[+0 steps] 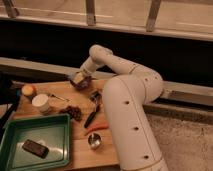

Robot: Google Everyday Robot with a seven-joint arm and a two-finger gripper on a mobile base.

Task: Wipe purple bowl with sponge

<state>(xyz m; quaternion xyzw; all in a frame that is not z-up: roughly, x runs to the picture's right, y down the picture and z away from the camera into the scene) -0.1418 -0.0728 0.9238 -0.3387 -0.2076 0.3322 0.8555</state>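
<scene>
My gripper (80, 76) is down at the far end of the wooden board (75, 135), fingers clamped together on the sponge (78, 78), a small pale yellow block. The sponge sits inside the purple bowl (81, 82), pressed against its inner side; the bowl rests on the board near its back edge. My arm (125, 70) reaches over from the right, bent at the elbow, white casing. Just right of the bowl lies a dark utensil (94, 107), with an orange piece (97, 127) nearer the camera and a small metal cup (94, 141) below that. Left of the bowl: a white cup (41, 103) and an orange fruit (28, 90). A green tray (35, 142) at the near left holds a dark rectangular block (35, 148).
</scene>
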